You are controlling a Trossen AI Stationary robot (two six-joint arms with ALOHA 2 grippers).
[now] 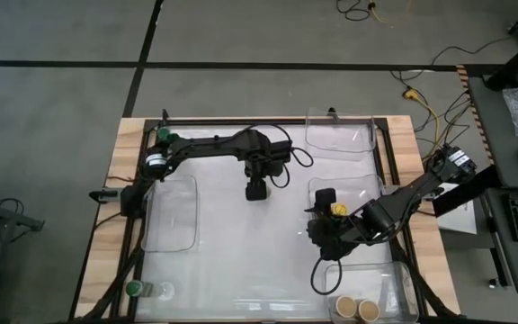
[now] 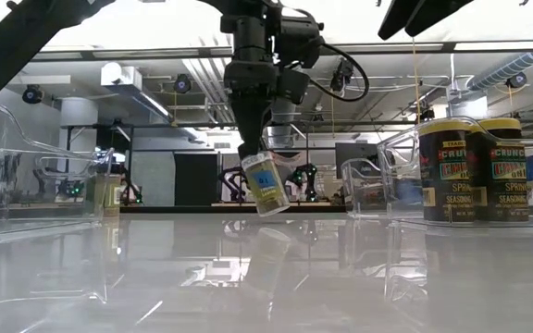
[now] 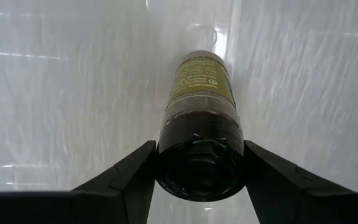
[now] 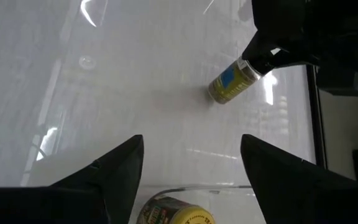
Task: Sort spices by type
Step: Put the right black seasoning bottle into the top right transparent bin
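My left gripper (image 1: pixel 257 190) hangs over the middle of the table, shut on a black-lidded spice jar (image 2: pixel 266 190). My right gripper (image 1: pixel 321 227) is open above a clear bin (image 1: pixel 363 186) on the table's right side. That bin holds a yellow-lidded jar (image 1: pixel 337 210). In the right wrist view the yellow lid (image 4: pixel 174 215) shows low between my open fingers. Two tan-lidded jars (image 1: pixel 356 310) stand in the near right bin. A green-lidded jar (image 1: pixel 135 289) stands at the near left corner. My left gripper pinches the jar by its black lid end (image 3: pixel 197 163) between the two fingers (image 3: pixel 135 177). The fingers come from above, pointing down. The jar hangs tilted below them, its base (image 2: pixel 274 207) lifted clear of the table.
Clear bins sit at the table's left (image 1: pixel 171 211), far right (image 1: pixel 338 135) and near right (image 1: pixel 394 286). The white tabletop (image 1: pixel 241 261) between them is open room. In the low view two jars (image 2: pixel 472 171) stand in a bin close by on the right.
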